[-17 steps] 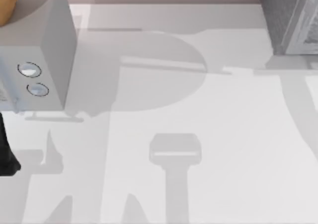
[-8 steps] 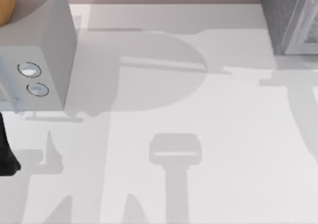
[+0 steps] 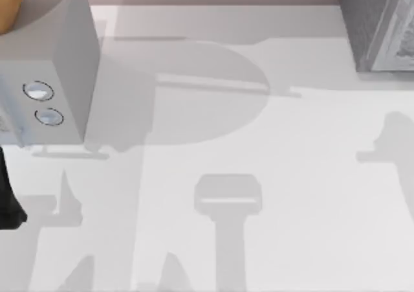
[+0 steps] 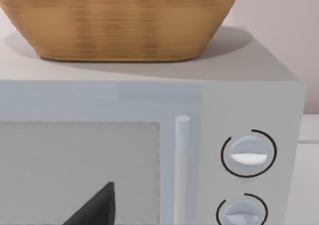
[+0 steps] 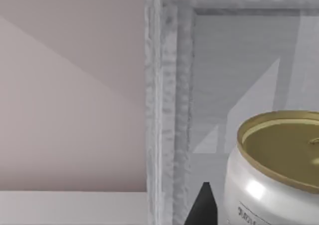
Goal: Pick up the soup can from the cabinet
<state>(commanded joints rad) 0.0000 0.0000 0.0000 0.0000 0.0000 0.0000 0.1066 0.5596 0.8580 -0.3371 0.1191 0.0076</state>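
The right gripper has the soup can [image 5: 276,170] and is drawing it back, away from the cabinet.

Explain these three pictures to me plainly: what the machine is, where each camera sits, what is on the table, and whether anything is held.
This is a rendered simulation of two AgileX robot arms at a white table. One camera looks down from above; it shows a microwave at the table's left and a grey cabinet at its right. The other two cameras ride on the wrists. The left wrist view faces the microwave, with a wicker basket on top. The right wrist view faces the cabinet, with the soup can upright in front of it. The soup can is held in the right gripper.
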